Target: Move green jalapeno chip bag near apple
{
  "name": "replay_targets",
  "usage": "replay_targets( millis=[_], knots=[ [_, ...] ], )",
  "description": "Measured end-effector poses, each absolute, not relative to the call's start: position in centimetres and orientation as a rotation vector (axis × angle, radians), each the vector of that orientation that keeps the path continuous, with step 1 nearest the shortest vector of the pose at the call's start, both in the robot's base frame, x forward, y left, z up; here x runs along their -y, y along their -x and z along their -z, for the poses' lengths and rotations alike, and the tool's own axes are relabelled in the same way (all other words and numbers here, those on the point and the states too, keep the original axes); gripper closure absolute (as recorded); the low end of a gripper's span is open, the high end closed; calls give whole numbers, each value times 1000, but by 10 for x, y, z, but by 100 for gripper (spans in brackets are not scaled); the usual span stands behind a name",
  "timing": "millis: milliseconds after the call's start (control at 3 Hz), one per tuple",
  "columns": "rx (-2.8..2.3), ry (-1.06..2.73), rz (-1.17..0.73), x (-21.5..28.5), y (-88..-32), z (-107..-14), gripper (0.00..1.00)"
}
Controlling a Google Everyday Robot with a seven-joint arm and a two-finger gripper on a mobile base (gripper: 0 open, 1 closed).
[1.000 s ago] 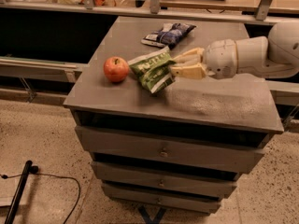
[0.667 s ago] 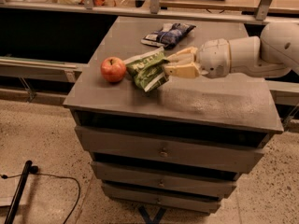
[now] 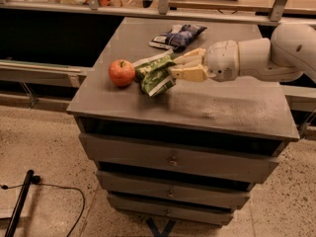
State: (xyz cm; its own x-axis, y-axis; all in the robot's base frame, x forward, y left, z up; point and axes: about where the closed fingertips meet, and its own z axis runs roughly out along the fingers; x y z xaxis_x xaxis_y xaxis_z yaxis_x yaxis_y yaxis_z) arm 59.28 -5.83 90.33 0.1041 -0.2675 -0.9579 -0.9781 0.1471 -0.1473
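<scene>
The green jalapeno chip bag is crinkly green with pale edges and sits just right of the apple, its left edge close to or touching it. The apple is red-orange and rests on the grey cabinet top near the left edge. My gripper comes in from the right on a white arm, and its cream fingers are opening at the right end of the bag, releasing it low at the surface.
A dark blue-and-white snack bag lies at the back of the top, behind my gripper. The cabinet has several drawers below. A black pole and cable lie on the floor at the lower left.
My gripper has carried the green bag slightly leftward, bringing it right next to the apple. The apple has not moved.
</scene>
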Motion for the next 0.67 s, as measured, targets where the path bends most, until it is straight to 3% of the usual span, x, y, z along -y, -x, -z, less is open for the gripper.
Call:
replay_targets(
  millis=[333,667],
  knots=[
    [-1377,1318,-844,62,-597,-902,12],
    [-1394,1292,-819,76,-600,-900,0]
  ],
)
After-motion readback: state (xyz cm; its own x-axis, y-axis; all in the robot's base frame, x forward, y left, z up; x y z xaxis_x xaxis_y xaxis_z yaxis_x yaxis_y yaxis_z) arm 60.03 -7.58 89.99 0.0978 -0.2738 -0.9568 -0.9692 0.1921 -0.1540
